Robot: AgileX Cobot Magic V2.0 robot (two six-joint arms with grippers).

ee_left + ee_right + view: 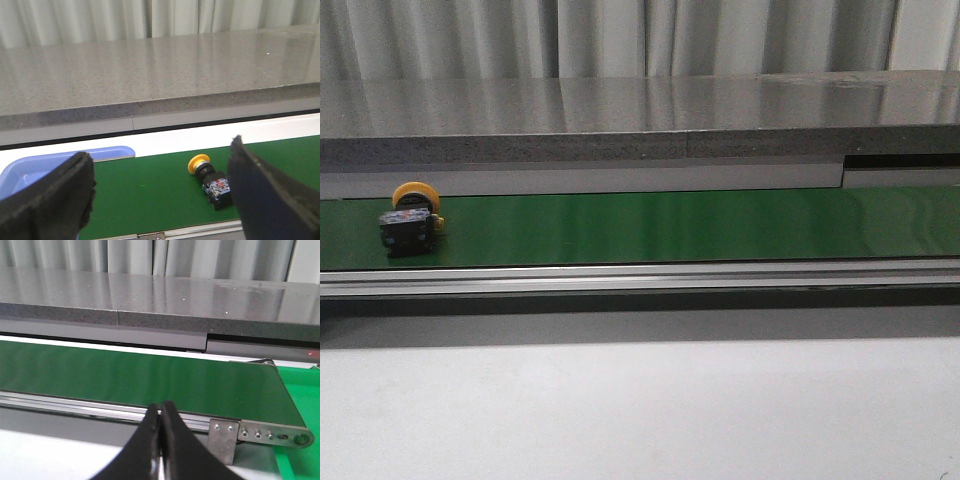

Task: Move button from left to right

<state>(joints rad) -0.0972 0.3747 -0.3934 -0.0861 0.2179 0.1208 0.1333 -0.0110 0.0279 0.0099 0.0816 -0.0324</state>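
The button lies on its side at the left end of the green conveyor belt, yellow cap toward the back. In the left wrist view the button rests on the belt just inside the one finger. My left gripper is open above the belt, its other finger far from the button, nothing held. My right gripper is shut and empty, hovering in front of the belt's aluminium rail. Neither gripper shows in the front view.
A blue tray sits at the belt's left end. A grey stone-like shelf runs behind the belt. An aluminium rail borders the belt's front. A metal bracket and a green surface lie at the belt's right end.
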